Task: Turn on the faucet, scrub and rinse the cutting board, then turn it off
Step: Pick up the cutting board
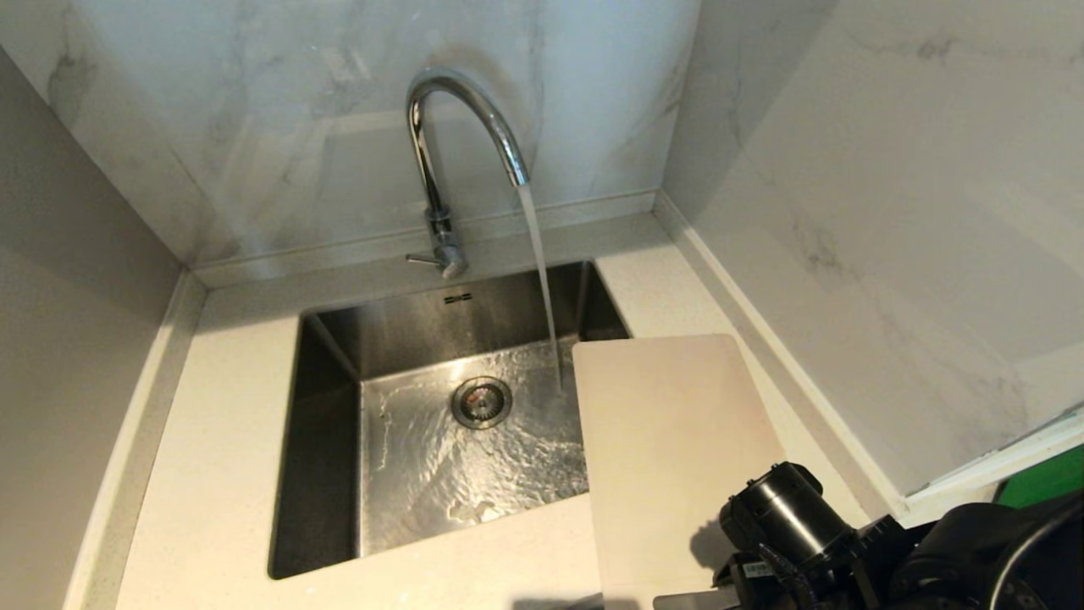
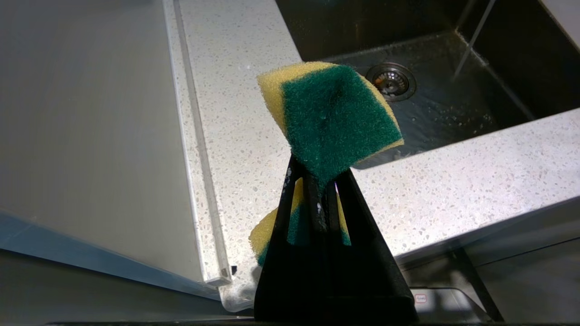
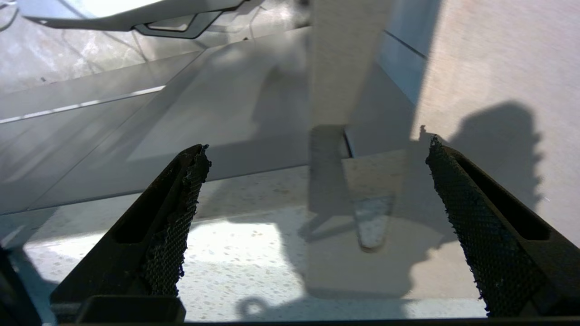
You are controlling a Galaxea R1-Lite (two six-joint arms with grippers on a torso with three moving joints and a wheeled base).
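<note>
The chrome faucet [image 1: 461, 110] stands behind the sink [image 1: 322, 440], and water [image 1: 539, 271] runs from its spout into the basin. Its thin lever [image 1: 421, 258] points left at the base. The cream cutting board [image 1: 669, 424] lies flat on the counter right of the sink, its left edge over the basin rim. My right arm [image 1: 788, 517] hovers over the board's near end. My right gripper [image 3: 316, 145] is open and empty above the board [image 3: 353, 271], near its slot handle [image 3: 371, 222]. My left gripper [image 2: 317, 181], outside the head view, is shut on a yellow-and-green sponge [image 2: 335, 122] near the counter's front edge.
Marble walls close in behind and to the right of the counter [image 1: 220, 474]; a grey panel [image 1: 76, 280] stands on the left. A bright green thing [image 1: 1046, 479] shows beyond the right wall's end. The drain [image 1: 481, 402] sits mid-basin under rippling water.
</note>
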